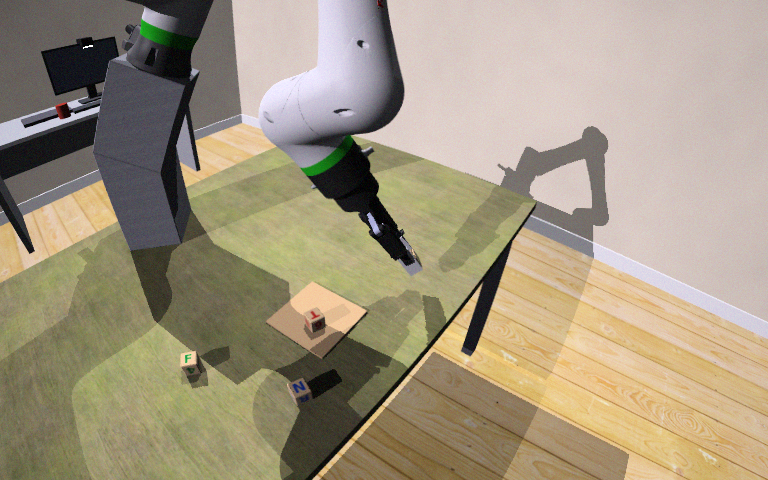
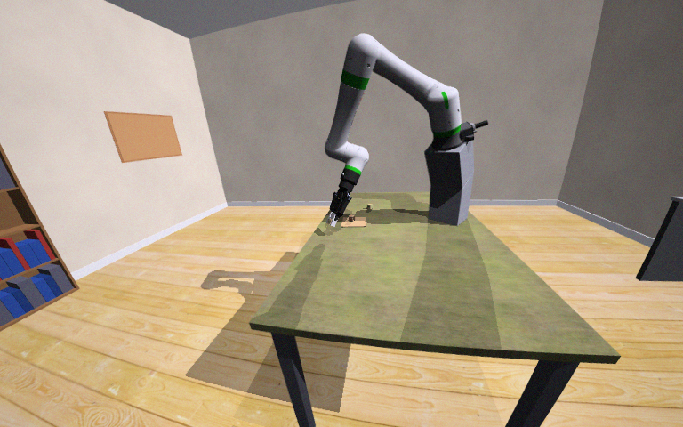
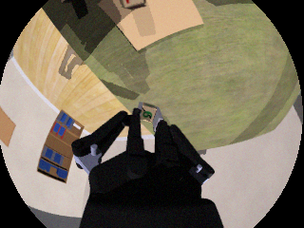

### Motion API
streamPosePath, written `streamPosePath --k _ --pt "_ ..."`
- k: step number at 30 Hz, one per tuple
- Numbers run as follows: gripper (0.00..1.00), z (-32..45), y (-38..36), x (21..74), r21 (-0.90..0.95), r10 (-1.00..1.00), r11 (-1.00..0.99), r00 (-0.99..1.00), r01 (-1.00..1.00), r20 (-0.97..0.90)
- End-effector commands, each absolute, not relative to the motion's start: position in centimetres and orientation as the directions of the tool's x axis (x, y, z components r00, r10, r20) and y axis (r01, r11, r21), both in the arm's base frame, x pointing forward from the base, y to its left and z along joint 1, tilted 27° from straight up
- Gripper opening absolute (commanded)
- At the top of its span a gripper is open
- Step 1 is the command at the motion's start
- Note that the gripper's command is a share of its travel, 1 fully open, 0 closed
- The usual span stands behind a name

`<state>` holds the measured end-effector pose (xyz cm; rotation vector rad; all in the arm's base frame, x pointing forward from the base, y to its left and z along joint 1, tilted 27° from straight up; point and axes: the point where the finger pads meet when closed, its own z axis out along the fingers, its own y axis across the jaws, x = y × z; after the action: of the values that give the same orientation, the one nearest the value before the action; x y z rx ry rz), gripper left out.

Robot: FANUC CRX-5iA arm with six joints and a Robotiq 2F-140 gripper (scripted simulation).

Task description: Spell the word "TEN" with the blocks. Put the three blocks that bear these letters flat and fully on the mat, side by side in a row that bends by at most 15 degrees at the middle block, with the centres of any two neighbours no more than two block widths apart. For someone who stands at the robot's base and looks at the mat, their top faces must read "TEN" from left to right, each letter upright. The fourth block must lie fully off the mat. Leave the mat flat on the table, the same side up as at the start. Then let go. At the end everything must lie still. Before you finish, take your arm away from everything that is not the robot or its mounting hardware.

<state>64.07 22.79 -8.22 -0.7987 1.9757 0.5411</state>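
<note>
My gripper (image 1: pixel 412 264) (image 2: pixel 332 220) (image 3: pixel 147 109) is tilted and shut on a wooden block (image 3: pixel 147 112), above the table to the right of the mat in the top view. A green G-like character shows on that block; its other faces are hidden. The tan mat (image 1: pixel 288 324) (image 2: pixel 358 223) (image 3: pixel 178 19) lies flat. The T block (image 1: pixel 314 320) (image 2: pixel 351 218) stands on it, red T on top, upside down in the top view. The N block (image 1: pixel 299 390), blue N on top, and the F block (image 1: pixel 189 363), green F on top, stand off the mat.
The green table (image 1: pixel 237 186) (image 2: pixel 373 281) has its long edge near the gripper and the N block. The grey robot pedestal (image 1: pixel 135 152) (image 2: pixel 448 186) stands beyond the mat. A desk with a monitor (image 1: pixel 82 66) is at the far left in the top view.
</note>
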Motion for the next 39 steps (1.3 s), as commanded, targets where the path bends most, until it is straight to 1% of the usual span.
streamPosePath --k 1,17,29,39 --pt "0.16 -8.5 22.8 63.7 0.042 -0.241 0.698 -0.29 -0.715 -0.926" --pt "0.16 -9.0 22.6 63.5 0.042 -0.041 0.698 -0.098 -0.715 -0.994" --pt "0.16 -9.3 22.7 63.6 0.041 -0.032 0.699 -0.089 -0.714 -0.996" --pt "0.16 -11.5 23.6 64.3 0.041 -0.032 0.699 -0.089 -0.714 -0.996"
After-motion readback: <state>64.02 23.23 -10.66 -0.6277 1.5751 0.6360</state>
